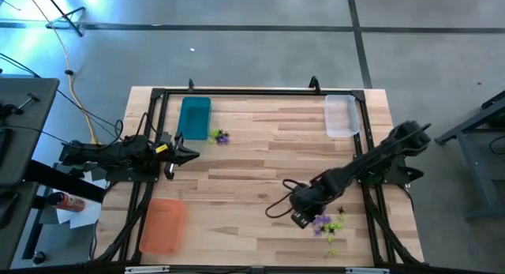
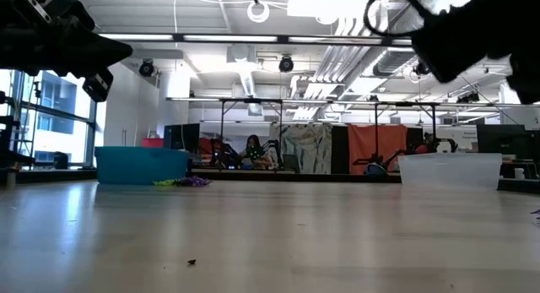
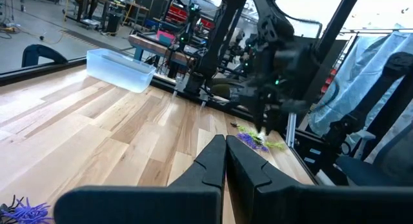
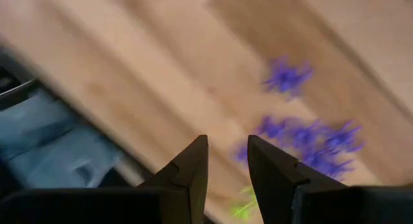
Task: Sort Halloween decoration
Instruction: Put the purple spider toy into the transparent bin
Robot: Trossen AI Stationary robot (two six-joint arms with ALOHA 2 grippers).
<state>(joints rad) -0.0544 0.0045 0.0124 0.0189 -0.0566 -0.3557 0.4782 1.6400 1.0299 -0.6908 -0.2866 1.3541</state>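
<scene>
The Halloween decoration lies in two heaps of tiny spiky trinkets. A purple and lime green heap (image 1: 330,224) sits on the table near the right front corner. A smaller heap (image 1: 220,137) lies beside the teal tray (image 1: 194,118). My right gripper (image 1: 304,219) points steeply down just left of the near heap. Its fingers (image 4: 227,153) stand apart with nothing between them, and the purple trinkets (image 4: 303,143) lie just beyond the tips. My left gripper (image 1: 192,153) waits level at the table's left side, its fingers shut (image 3: 225,146) on nothing.
A clear tray (image 1: 341,116) stands at the far right and an orange tray (image 1: 163,225) at the near left. A black frame rail runs along the table's edges. One tiny dark trinket (image 2: 191,262) lies alone on the bare wood in the middle.
</scene>
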